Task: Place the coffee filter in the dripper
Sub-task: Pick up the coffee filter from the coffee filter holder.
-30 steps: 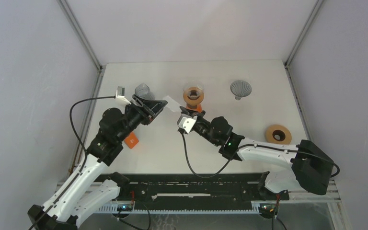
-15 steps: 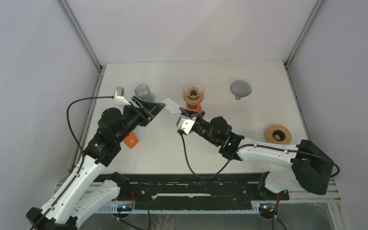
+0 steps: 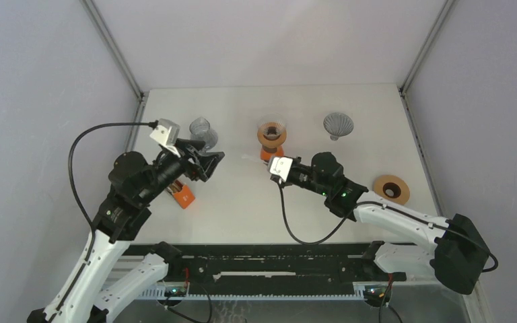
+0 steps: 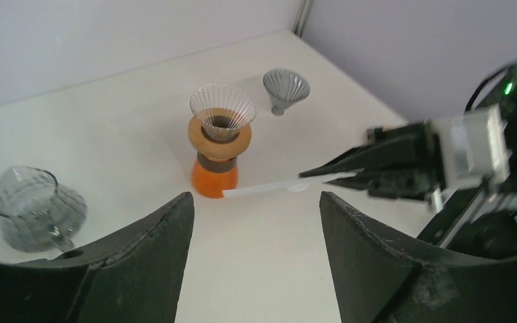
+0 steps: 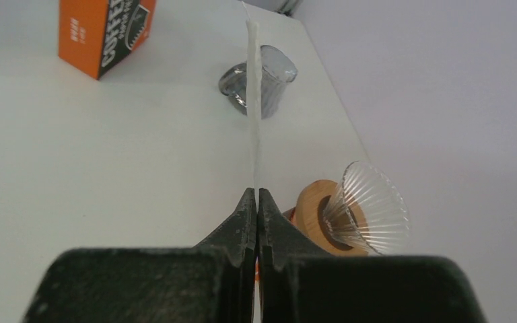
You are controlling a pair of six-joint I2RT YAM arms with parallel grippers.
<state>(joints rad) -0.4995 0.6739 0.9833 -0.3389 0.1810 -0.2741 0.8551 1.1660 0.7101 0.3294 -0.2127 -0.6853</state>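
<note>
Coffee filter [image 5: 252, 101] not in the dripper yet. Right tool [image 5: 256, 195] has its jaws shut flat on one edge. The paper sticks straight out ahead of the tips, clear of the tabletop [image 3: 229, 215]. It looks folded flat: edge-on in the right wrist view, a thin white strip in the left wrist view, not opened into a cone.

Left tool [image 4: 254, 202] is spread wide and holds nothing. It faces the free end of the coffee filter, which sits out ahead of its jaws, not touching as far as I can tell.

Dripper [image 4: 222, 111] is a clear ribbed glass cone on a wood collar and orange base. It stands upright just beyond the right tool's tips, near the filter's free end. Cone empty.

- Out from the left tool: glass server [image 4: 30, 205] off its left jaw; orange coffee box [image 3: 185, 197] back beside its arm.
- Out from the right tool: grey ribbed cone [image 3: 338, 124] well beyond and to the right; wooden ring [image 3: 390, 188] back alongside its arm.

Progress, judged: pick-up done, filter lifted and brought near the dripper, placement not done. Left to do: probably spread the filter open, carry it over the cone, seat it point-down, release. Risk: the thin paper goes in folded, or a nudge tips the dripper.
</note>
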